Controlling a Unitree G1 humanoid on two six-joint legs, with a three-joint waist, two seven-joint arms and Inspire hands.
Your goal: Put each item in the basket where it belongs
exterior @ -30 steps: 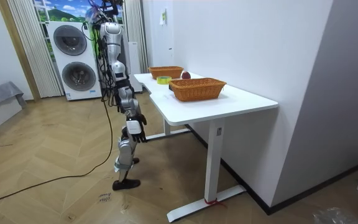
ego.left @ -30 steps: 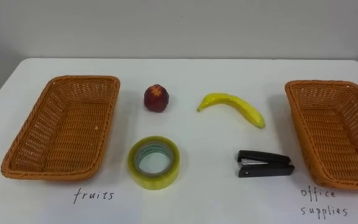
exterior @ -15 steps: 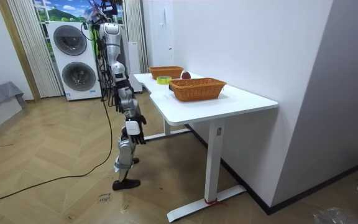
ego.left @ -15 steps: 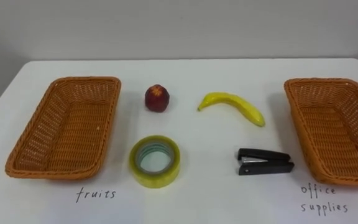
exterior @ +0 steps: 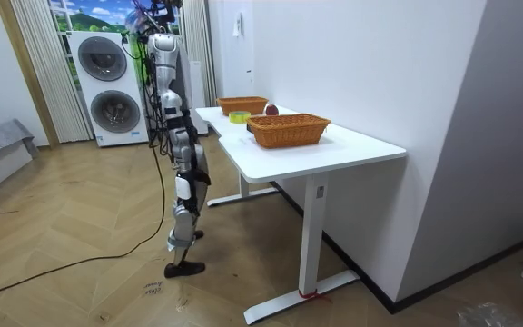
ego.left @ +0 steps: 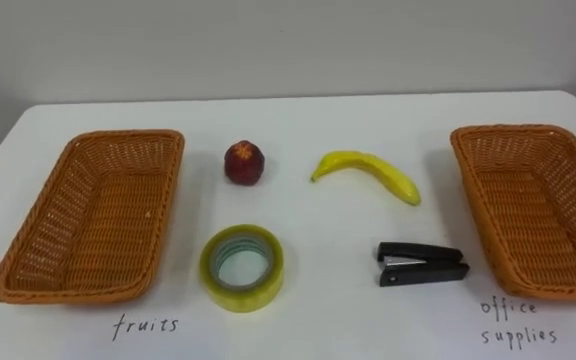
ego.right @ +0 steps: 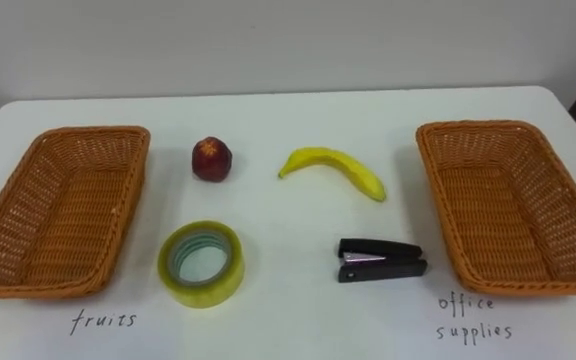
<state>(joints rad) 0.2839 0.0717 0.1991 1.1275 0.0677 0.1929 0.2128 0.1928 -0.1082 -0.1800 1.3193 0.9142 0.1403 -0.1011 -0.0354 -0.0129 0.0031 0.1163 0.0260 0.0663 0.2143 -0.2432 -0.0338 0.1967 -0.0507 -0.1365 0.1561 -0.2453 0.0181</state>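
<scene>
On the white table (ego.left: 308, 120) lie a red fruit (ego.left: 244, 162), a yellow banana (ego.left: 368, 172), a roll of yellowish tape (ego.left: 242, 266) and a black stapler (ego.left: 420, 264). An empty wicker basket (ego.left: 126, 136) stands at the left above the handwritten word "fruits" (ego.left: 146, 325). Another empty wicker basket (ego.left: 513, 131) stands at the right above "office supplies" (ego.left: 516, 322). In the room view I stand at the table's long side, and my right hand (exterior: 193, 174) hangs low beside my body, below the tabletop.
A pale wall runs close behind the table's far edge. In the room view two stacked washing machines (exterior: 107, 86) stand behind me, and wooden floor lies open around the table (exterior: 334, 150).
The eye view has shifted a little, so the camera moved; the things lie where they were. In the room view my right hand has drawn in closer to my body.
</scene>
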